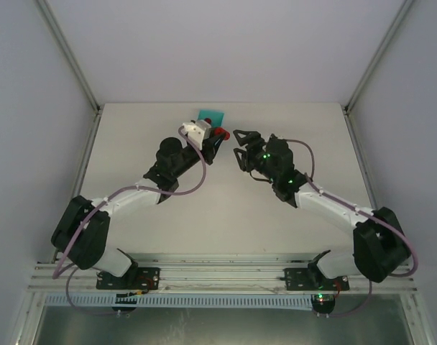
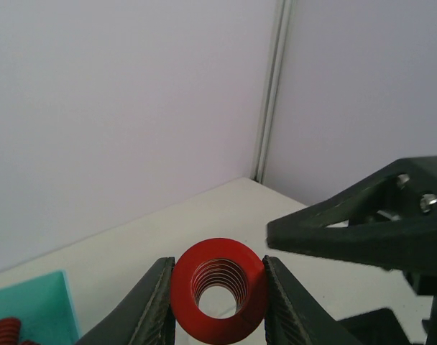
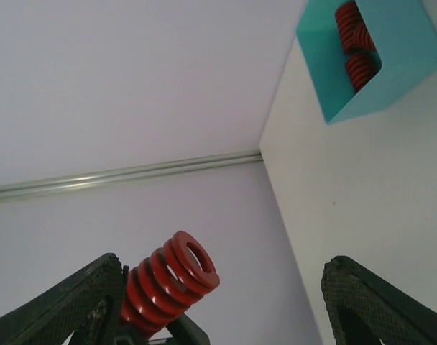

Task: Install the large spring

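Left tool (image 2: 218,291) first: its two black fingers are pressed in on the large red coiled-wire spring (image 2: 182,295), one pad on each side of the round body. The wrist camera looks straight down the bore. From the other side you can see the pinch sits at the spring's lower end, with most of the coils poking out free.

The spring is off the pale desk (image 1: 226,215), held in the air near the middle of the far edge.

Right tool (image 3: 222,302) faces it with its fingers spread wide. It touches nothing, and the spring's free end sits near its left finger.

Further out, by the far edge, sits the teal block-shaped holder (image 3: 391,65) with smaller red springs (image 3: 351,32) in its recess.

On handling, this looks like a stiff, thick-wire spring, light enough but smooth-painted and round. I'd expect it to swivel or squirt out of a two-point pinch. The safest hold looks to be across the coils at mid-body, squarely on the diameter, leaving the leading end bare for seating.
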You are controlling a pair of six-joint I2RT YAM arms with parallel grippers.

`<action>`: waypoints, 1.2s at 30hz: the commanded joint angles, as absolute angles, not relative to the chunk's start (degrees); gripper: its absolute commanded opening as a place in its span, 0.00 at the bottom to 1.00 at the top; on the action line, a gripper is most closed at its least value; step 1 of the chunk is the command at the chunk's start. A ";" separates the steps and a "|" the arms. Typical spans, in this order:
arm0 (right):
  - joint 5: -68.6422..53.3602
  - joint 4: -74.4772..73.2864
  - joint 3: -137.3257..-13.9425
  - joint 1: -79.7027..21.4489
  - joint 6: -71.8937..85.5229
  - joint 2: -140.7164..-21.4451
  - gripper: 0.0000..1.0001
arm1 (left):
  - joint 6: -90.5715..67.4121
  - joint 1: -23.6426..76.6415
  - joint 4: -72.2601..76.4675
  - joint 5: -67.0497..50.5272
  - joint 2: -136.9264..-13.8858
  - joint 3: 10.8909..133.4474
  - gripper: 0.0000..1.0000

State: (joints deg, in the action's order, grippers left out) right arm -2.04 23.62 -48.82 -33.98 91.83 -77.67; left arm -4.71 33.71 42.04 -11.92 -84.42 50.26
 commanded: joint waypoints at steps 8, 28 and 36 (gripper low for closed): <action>1.97 36.96 -53.19 -35.89 101.00 -82.35 0.76 | 1.74 36.11 53.42 -13.99 -86.36 48.53 0.00; -2.59 43.45 -52.19 -36.12 107.06 -83.52 0.74 | 5.27 36.61 61.71 -11.66 -88.46 47.37 0.00; -1.24 47.94 -49.96 -36.12 106.52 -82.95 0.34 | 5.19 36.57 64.20 -11.02 -88.87 46.04 0.00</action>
State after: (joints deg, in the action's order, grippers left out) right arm -1.85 41.95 -50.63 -35.66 106.89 -83.99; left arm 4.58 36.32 60.88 -11.94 -88.09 47.44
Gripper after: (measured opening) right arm 0.406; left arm 0.327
